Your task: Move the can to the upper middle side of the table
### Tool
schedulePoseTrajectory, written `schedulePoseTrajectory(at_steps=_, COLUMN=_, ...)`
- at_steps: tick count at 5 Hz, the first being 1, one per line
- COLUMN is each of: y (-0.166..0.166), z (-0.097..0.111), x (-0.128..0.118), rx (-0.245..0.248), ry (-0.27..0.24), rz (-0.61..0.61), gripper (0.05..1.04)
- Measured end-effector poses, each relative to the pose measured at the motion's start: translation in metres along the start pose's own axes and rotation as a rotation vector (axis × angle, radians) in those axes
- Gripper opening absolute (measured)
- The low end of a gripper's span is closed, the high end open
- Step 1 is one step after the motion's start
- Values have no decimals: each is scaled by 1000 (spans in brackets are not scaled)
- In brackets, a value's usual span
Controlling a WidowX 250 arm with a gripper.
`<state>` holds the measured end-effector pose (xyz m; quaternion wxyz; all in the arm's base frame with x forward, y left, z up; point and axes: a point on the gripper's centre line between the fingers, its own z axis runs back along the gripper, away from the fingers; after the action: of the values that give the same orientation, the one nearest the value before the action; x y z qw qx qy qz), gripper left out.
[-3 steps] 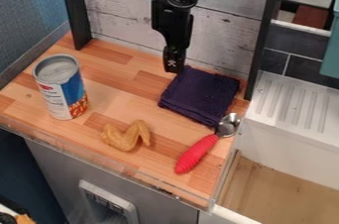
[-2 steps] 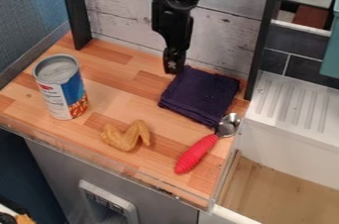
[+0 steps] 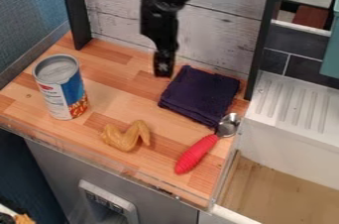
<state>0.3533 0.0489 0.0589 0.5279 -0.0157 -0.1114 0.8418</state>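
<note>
The hand (image 3: 163,73) has edged nearer the can (image 3: 63,89), well apart from it; spread or closed, I can't tell. Likely approaching; next, align.

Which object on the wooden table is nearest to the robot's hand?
The folded dark cloth; the can, chicken wing and red-handled spoon are all farther from the hand.

"A folded dark cloth (image 3: 198,94) rests at the back right corner of the wooden surface (image 3: 116,96)."
"Beside it?"
"A red-handled metal spoon (image 3: 192,156), lying slantwise near the right edge."
"And toward the front edge?"
"A golden-brown chicken wing (image 3: 122,138), left of the spoon."
</note>
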Motion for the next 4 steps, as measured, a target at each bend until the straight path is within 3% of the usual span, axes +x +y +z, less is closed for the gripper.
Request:
schedulePoseTrajectory(at_steps=1, y=-1, z=13, x=27, rx=-14, ry=11, rz=83, gripper=1000)
schedulePoseTrajectory(at_steps=4, y=8, z=50, x=138, rx=-91, ry=32, rz=316, gripper=1001)
